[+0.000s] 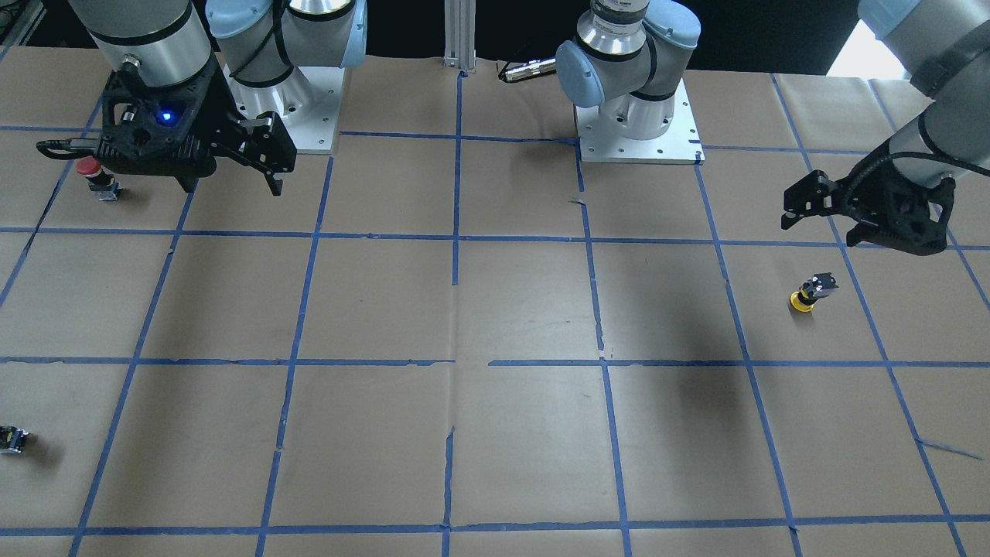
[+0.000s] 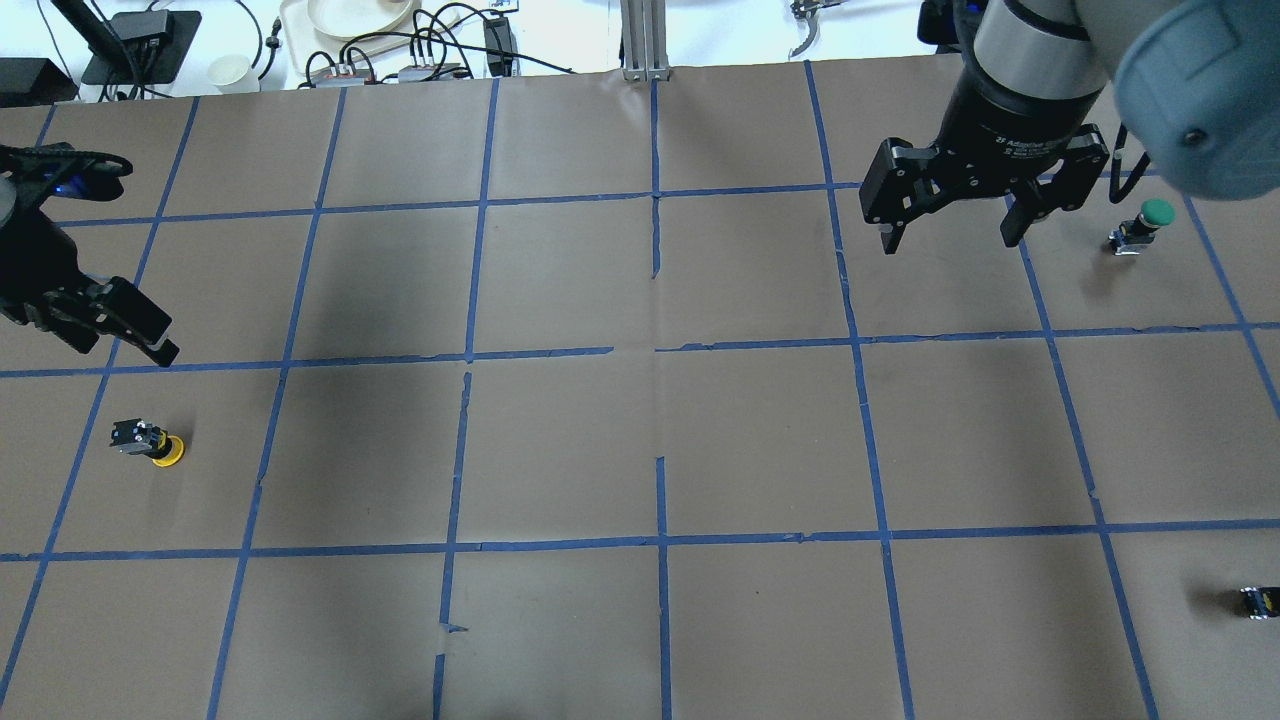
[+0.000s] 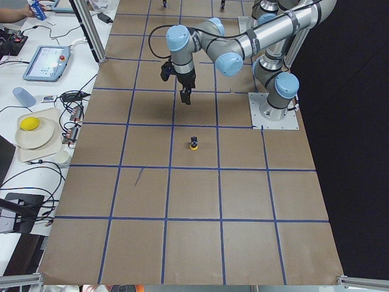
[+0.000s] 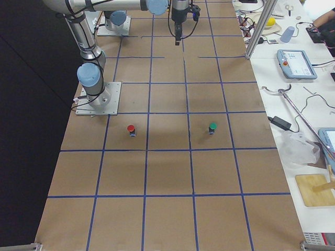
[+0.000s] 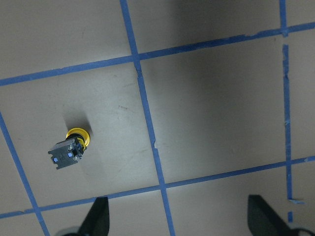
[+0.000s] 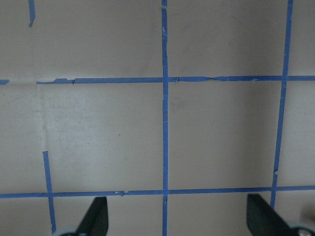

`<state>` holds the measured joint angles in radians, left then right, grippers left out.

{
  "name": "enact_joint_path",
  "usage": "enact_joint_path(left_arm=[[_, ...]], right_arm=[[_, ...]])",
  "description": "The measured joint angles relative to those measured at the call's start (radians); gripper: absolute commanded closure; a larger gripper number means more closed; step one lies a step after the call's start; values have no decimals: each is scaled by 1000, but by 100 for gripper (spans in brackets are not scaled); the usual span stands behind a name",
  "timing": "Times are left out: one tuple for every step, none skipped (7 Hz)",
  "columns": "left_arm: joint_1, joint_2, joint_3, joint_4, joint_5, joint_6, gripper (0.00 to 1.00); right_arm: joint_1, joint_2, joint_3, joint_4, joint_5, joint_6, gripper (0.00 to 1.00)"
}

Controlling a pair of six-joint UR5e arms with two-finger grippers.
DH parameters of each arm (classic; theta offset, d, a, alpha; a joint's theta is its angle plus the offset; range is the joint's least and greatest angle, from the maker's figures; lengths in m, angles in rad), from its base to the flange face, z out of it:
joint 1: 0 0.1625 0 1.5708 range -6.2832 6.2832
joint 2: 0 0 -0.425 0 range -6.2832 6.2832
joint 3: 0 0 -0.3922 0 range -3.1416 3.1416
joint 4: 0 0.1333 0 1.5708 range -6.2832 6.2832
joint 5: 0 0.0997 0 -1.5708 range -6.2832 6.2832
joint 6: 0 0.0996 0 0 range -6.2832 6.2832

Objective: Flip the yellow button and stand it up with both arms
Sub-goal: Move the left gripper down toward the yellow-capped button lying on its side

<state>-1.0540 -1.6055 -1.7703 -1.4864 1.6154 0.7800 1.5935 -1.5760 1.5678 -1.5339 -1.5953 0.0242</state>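
Both left gripper (image 5: 178, 219) and right gripper (image 2: 949, 240) I see open; the yellow button (image 2: 150, 443) sits cap-down near the left one, by the bench's (image 2: 560, 450) left edge.

Open paper (image 2: 560, 450) lies all round the yellow button (image 2: 150, 444), at the overhead frame's left. Far right stand 2 obstacles: a green button (image 2: 1145, 225) upper, a block (image 2: 1260, 601) lower.

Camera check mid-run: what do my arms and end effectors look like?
Left arm and right arm: silver-grey tubes, light-blue joint caps. Left end effector and right end effector: black, two-fingered. The right one carries white lettering and a blue light.
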Motion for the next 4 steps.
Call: enact_joint_path(left_arm=[[30,-5,-28,39,-1,83,0],[59,-11,-64,100,-3,180,0],[85,-17,-112,187,-4,294,1],[114,-32,-167,294,-5,396,1]], right_arm=[[0,1,0,0,1,0,0],[0,1,0,-1,2,-1,0],[-1,1,0,0,2,-1,0],[-1,1,0,0,2,-1,0]])
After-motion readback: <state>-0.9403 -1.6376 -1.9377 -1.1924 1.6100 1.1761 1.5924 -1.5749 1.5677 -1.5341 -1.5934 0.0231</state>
